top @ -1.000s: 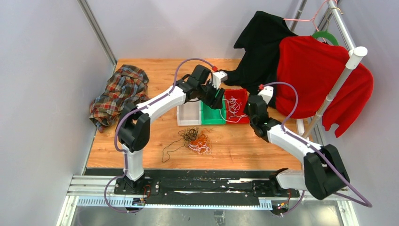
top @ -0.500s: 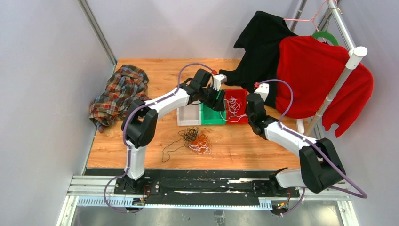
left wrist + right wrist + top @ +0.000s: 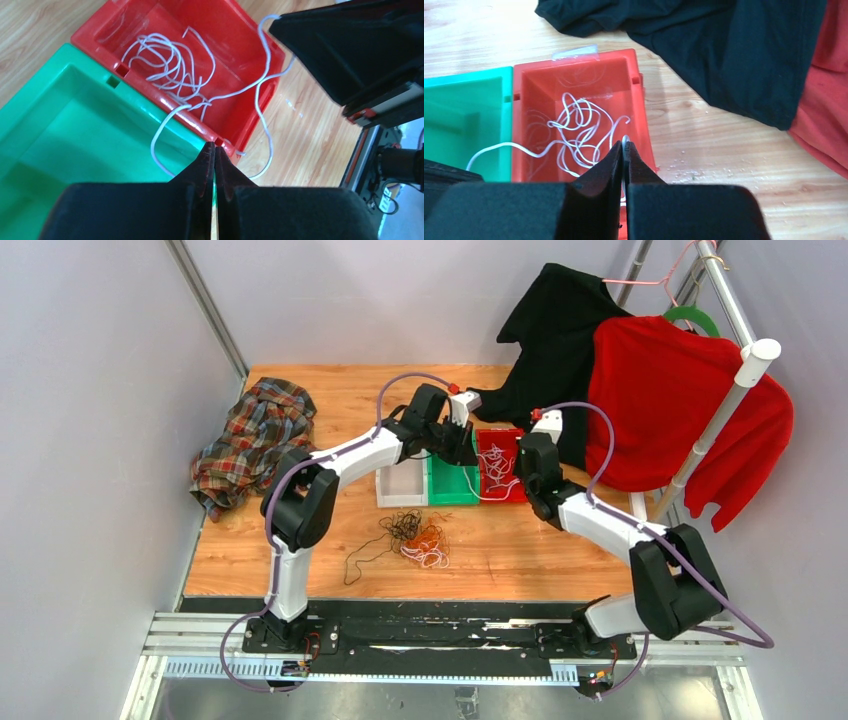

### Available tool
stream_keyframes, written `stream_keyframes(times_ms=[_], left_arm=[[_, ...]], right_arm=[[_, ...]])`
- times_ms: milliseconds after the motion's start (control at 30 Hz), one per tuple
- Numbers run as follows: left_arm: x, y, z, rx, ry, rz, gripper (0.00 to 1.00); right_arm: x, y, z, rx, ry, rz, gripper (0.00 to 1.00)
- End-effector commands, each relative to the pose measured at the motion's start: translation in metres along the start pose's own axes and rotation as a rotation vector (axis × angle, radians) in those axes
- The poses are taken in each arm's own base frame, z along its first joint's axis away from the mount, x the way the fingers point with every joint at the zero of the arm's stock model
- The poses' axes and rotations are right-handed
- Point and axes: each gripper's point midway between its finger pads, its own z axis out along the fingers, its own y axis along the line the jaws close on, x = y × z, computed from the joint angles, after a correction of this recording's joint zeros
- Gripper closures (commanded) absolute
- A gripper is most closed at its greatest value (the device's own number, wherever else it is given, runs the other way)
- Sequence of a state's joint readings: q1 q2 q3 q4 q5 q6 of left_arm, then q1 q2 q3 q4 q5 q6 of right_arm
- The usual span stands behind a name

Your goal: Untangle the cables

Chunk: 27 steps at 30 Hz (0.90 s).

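Three garments edge the wooden table [image 3: 520, 550]: a red sweater [image 3: 680, 390] at 3 o'clock, a black garment [image 3: 555, 330] at 1 o'clock and a plaid shirt [image 3: 255, 435] at 9 o'clock. Near the middle, a white bin [image 3: 400, 485], a green bin [image 3: 75, 125] and a red bin [image 3: 574, 80] stand touching in a row from 9 to 3 o'clock. The left gripper [image 3: 215, 147] hangs over the green-red rim, its fingers pressed together with nothing seen between them. The right gripper [image 3: 625, 145], at the red bin's 3 o'clock wall, pinches a white cable [image 3: 579, 125] that lies coiled inside the red bin, with one loop spilling into the green bin. At 6 o'clock from the bins, a tangle of black, orange and white cables [image 3: 415, 537] lies on the table.
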<state>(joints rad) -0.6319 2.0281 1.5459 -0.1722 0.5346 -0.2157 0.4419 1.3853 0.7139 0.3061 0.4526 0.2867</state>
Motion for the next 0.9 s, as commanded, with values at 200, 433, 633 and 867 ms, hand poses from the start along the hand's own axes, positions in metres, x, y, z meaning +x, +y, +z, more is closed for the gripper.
stream_keyframes(times_ms=[200, 433, 633, 867], left_arm=[[-0.040, -0.031, -0.021, 0.091, -0.111, 0.004, 0.99], [-0.009, -0.011, -0.037, -0.043, -0.035, -0.049, 0.63], [0.013, 0.001, -0.034, -0.100, 0.002, -0.135, 0.45], [0.018, 0.011, -0.013, -0.092, 0.016, -0.190, 0.50]], right_arm=[[-0.018, 0.051, 0.026, -0.202, -0.019, 0.026, 0.99], [0.019, 0.050, 0.048, -0.168, 0.063, -0.005, 0.99], [0.037, 0.046, 0.053, -0.159, 0.097, 0.001, 0.99], [0.037, 0.044, 0.050, -0.159, 0.087, 0.001, 0.99]])
